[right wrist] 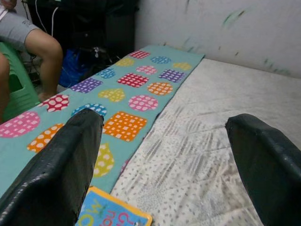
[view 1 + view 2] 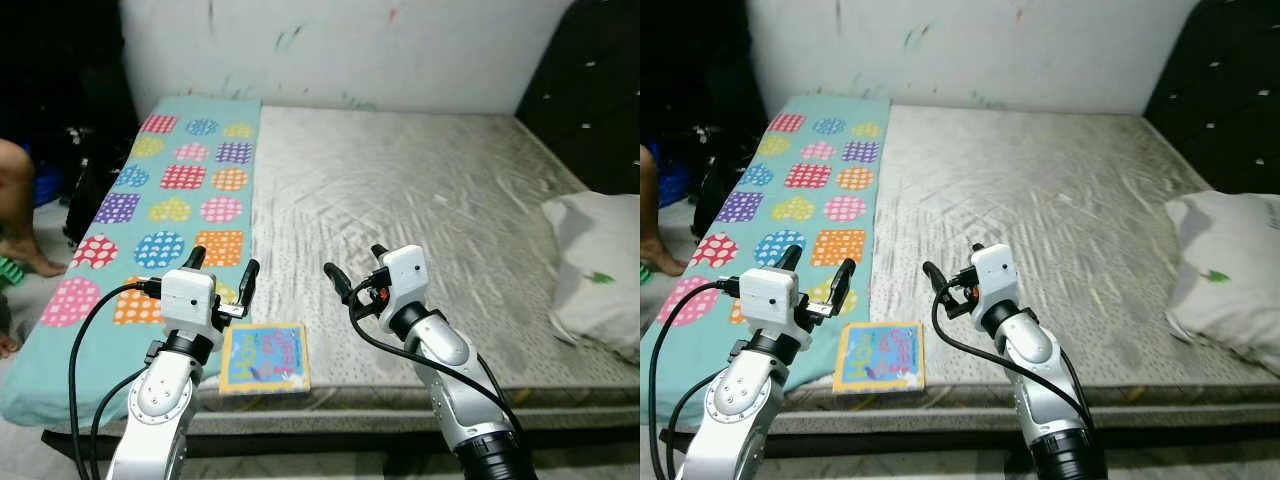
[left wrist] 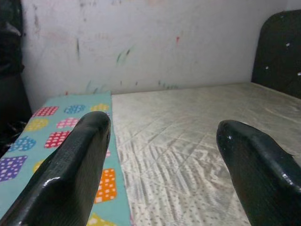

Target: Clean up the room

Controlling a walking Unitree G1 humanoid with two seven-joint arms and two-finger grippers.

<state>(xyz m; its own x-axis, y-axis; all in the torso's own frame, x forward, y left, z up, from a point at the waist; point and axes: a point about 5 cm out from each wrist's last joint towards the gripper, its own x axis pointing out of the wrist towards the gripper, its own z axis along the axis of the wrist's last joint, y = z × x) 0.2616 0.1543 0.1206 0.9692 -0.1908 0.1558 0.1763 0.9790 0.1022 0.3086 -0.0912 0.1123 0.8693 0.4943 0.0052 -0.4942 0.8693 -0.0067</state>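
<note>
The robot stands at the near edge of a bare grey mattress [image 2: 430, 190], and both arms are raised over that edge. The left gripper [image 2: 222, 268] hovers above the mattress's near-left corner with its two black fingers spread apart and nothing between them. The right gripper [image 2: 352, 266] hangs a little further along the same edge, toward the middle of the mattress, fingers likewise parted and empty.

A colourful children's book [image 2: 265, 357] lies flat on the mattress right at its near edge, just below and between the two grippers, closer to the left one; neither gripper touches it. Along the mattress's left side runs a teal mat [image 2: 170, 190] printed with dotted shapes in pink, orange, blue, purple and yellow, reaching from the near corner back to the wall; the book sits just beside its inner edge. A white pillow [image 2: 600, 270] with a small green mark rests at the mattress's right side, well apart from the book.

Past the mat, off the mattress, a person's bare legs [image 1: 40, 44] show beside a green stool [image 1: 16, 94].
</note>
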